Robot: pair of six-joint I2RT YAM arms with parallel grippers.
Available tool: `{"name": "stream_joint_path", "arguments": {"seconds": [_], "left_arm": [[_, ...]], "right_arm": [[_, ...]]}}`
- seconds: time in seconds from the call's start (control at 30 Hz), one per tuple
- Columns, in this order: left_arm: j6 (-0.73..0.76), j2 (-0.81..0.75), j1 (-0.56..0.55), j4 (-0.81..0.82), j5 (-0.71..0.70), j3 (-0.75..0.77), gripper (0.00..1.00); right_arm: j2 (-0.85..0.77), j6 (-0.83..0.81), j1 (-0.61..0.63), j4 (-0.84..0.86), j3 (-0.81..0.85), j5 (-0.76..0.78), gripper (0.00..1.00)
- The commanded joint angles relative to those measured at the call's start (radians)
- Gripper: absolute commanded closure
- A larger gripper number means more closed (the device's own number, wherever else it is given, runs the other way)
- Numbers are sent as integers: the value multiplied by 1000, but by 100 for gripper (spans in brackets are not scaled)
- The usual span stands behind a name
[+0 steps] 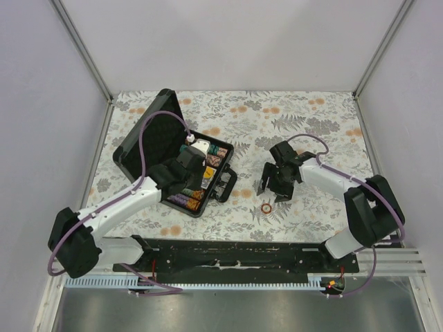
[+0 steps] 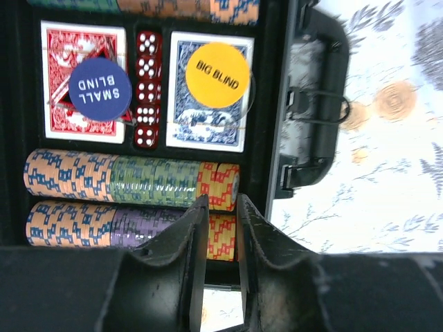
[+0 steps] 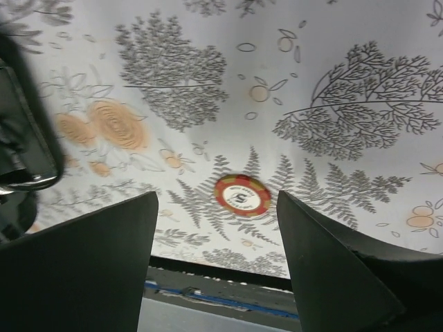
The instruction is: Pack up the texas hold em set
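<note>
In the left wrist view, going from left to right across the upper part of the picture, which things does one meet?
red card deck → red dice → blue card deck → case handle → flowered tablecloth

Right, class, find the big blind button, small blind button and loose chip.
big blind button [image 2: 217, 75]: left wrist view, yellow centre.
small blind button [image 2: 100, 89]: left wrist view, blue centre.
loose chip [image 3: 241, 195]: right wrist view, pale centre.

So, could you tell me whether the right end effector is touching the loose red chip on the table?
Apart. The right wrist view shows the red chip lying beyond the right end effector, tablecloth visible between it and both fingers.
</note>
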Motion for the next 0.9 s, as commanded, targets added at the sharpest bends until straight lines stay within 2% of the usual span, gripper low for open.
{"name": "stream_joint_path", "arguments": {"seconds": [0.0,0.33,0.53,0.87], "left_arm": [[-12,-81,-4,110,60,-2,69],[-30,-155,-4,254,166,-65,64],[-35,-158,-4,283,179,-80,63],[-43,-171,-4,317,169,-119,62]], "right_arm": [[54,-65,29,-52,12,82,23],[147,-44,98,-53,20,127,26],[206,-36,121,-82,46,156,34],[293,-52,168,-127,89,211,37]]}}
